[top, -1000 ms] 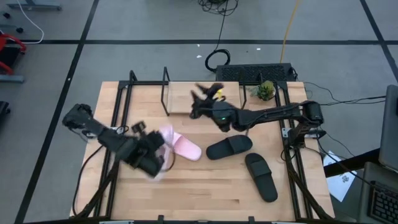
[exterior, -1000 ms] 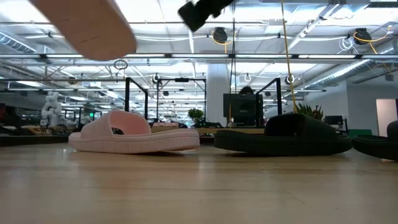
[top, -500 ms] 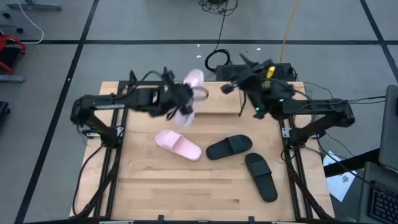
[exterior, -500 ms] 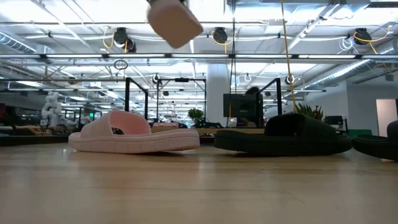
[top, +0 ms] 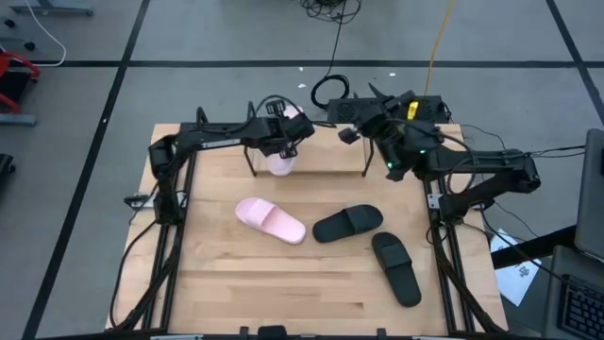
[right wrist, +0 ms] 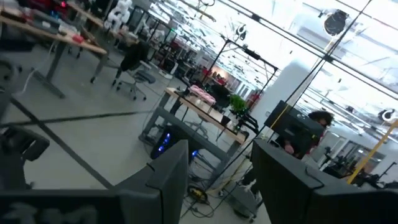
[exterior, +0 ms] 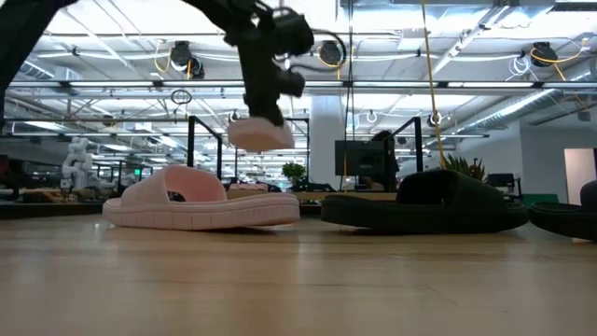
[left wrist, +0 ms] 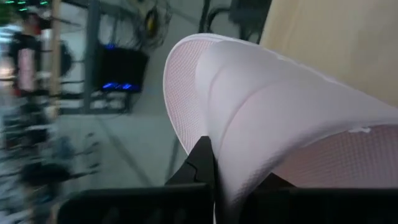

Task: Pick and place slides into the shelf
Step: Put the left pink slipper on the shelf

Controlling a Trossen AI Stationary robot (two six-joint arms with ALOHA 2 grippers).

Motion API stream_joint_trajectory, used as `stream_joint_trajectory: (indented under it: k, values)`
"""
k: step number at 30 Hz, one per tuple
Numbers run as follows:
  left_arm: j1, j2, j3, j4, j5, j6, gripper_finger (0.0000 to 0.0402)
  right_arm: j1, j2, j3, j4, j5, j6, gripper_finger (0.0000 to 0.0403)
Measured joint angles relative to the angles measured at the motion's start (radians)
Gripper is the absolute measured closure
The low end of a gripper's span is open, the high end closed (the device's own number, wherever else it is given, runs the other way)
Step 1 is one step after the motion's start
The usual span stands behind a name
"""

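Left gripper is clamped on our pink slide, which hangs roughly level, seemingly just over the shelf. Right gripper waits beside it, jaws apart, empty.

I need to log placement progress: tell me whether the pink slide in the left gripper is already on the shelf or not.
Not yet: the pink slide hangs in the air above the shelf, clamped in the shut left gripper.

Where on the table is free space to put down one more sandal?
The near table, in front of the pink sandal and left of the black sandals, is bare. The shelf is bare between the grippers. Its left part is crowded: the left gripper holds a pink sandal there.
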Motion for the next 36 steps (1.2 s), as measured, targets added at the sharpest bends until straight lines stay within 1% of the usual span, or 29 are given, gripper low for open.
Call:
stream_joint_trajectory:
  k: [3,7,9,11,16,22,26,29,36]
  values:
    - [0.016,0.036,0.000,-0.012,-0.014,0.012,0.0402,-0.007,0.017,0.000,-0.010,0.000,0.009,0.0234]
    - [0.039,0.043,0.000,-0.045,-0.052,0.010,0.0402,-0.014,0.037,0.000,-0.015,0.000,0.006,0.0234]
    - [0.051,0.043,0.000,-0.079,-0.028,-0.031,0.0402,-0.015,0.040,0.000,-0.029,0.000,0.010,0.0234]
    - [0.064,0.041,0.000,-0.130,0.025,-0.085,0.0402,-0.019,0.045,0.000,-0.027,0.003,0.011,0.0234]
    - [0.078,0.039,0.000,-0.188,0.035,-0.118,0.0402,-0.022,0.046,0.000,-0.028,0.001,0.010,0.0234]
    - [0.083,0.039,-0.005,-0.167,0.037,-0.092,0.0402,-0.024,0.047,0.000,-0.028,0.000,0.007,0.0234]
    - [0.088,0.039,-0.037,-0.155,0.035,-0.078,0.0402,-0.024,0.046,0.000,-0.029,0.002,0.006,0.0234]
    - [0.090,0.039,-0.068,-0.124,0.008,-0.073,0.0402,-0.024,0.046,0.000,-0.028,0.002,0.005,0.0234]
    - [0.105,0.038,-0.121,-0.066,0.016,-0.074,0.0402,-0.024,0.046,0.000,-0.028,0.002,0.005,0.0234]
